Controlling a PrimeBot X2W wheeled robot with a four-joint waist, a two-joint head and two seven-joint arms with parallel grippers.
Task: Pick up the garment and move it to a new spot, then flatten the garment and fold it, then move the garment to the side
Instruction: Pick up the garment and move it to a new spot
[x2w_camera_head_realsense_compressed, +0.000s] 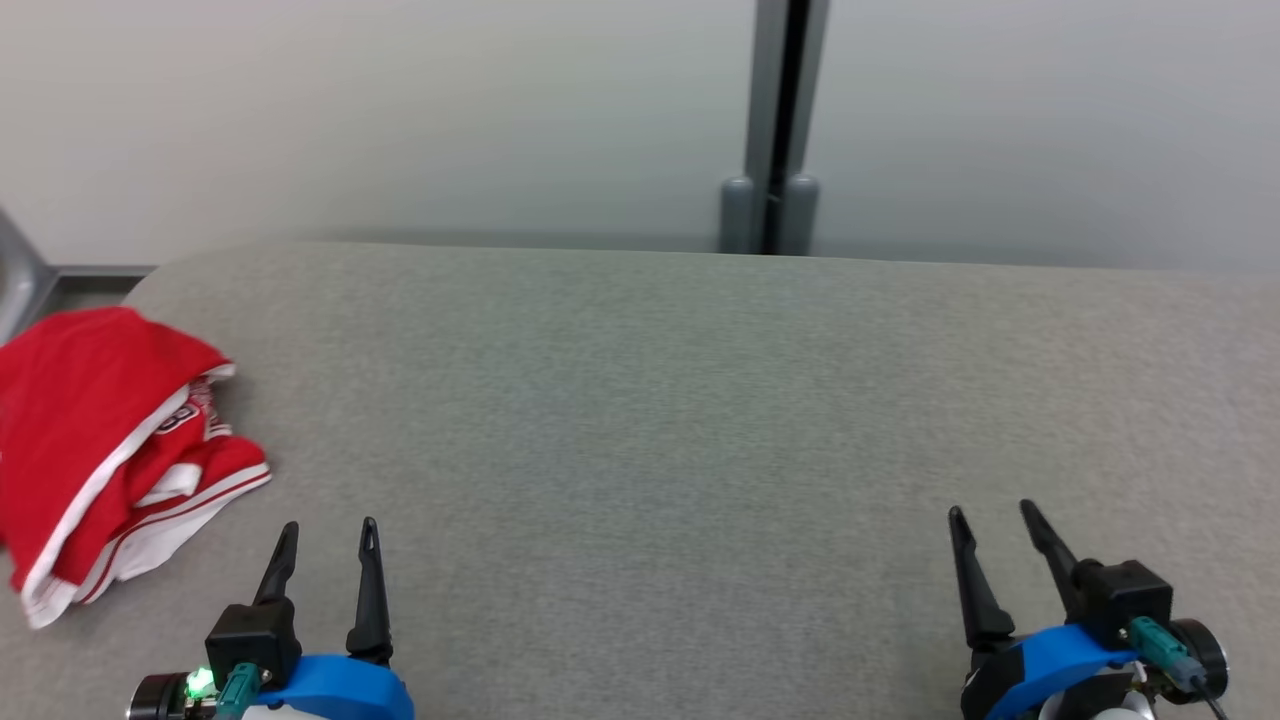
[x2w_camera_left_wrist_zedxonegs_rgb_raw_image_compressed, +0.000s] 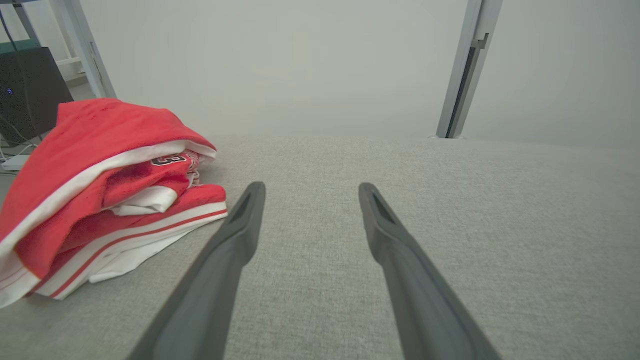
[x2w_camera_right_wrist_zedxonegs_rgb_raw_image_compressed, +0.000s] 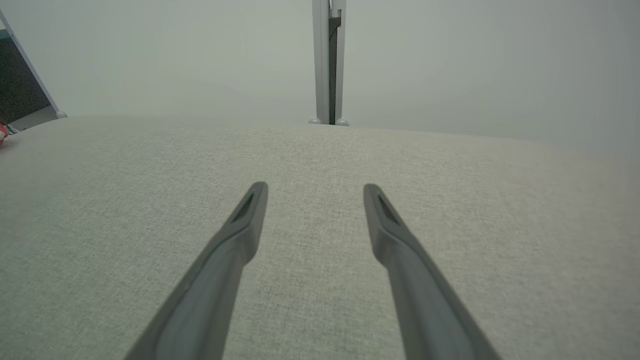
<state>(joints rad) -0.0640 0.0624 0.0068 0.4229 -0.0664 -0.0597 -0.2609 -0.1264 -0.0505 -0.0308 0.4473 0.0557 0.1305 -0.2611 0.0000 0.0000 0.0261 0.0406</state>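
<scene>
A red garment with white trim (x2w_camera_head_realsense_compressed: 95, 440) lies bunched in loose folds at the far left of the grey fabric table (x2w_camera_head_realsense_compressed: 660, 420). The left wrist view shows the same garment (x2w_camera_left_wrist_zedxonegs_rgb_raw_image_compressed: 95, 190) to the left of the fingers. My left gripper (x2w_camera_head_realsense_compressed: 328, 530) rests open near the front edge, just right of the garment and apart from it, fingers empty. Its two fingers (x2w_camera_left_wrist_zedxonegs_rgb_raw_image_compressed: 240, 225) spread wide over bare cloth. My right gripper (x2w_camera_head_realsense_compressed: 995, 515) stands open at the lower right, far from the garment, nothing between its fingers (x2w_camera_right_wrist_zedxonegs_rgb_raw_image_compressed: 245, 220).
A grey post (x2w_camera_head_realsense_compressed: 772, 130) rises behind the table's far edge against a pale wall. A dark box (x2w_camera_left_wrist_zedxonegs_rgb_raw_image_compressed: 27, 85) and a metal frame leg (x2w_camera_left_wrist_zedxonegs_rgb_raw_image_compressed: 82, 47) stand beyond the table's left end. The table's rounded left corner (x2w_camera_head_realsense_compressed: 165, 275) lies just behind the garment.
</scene>
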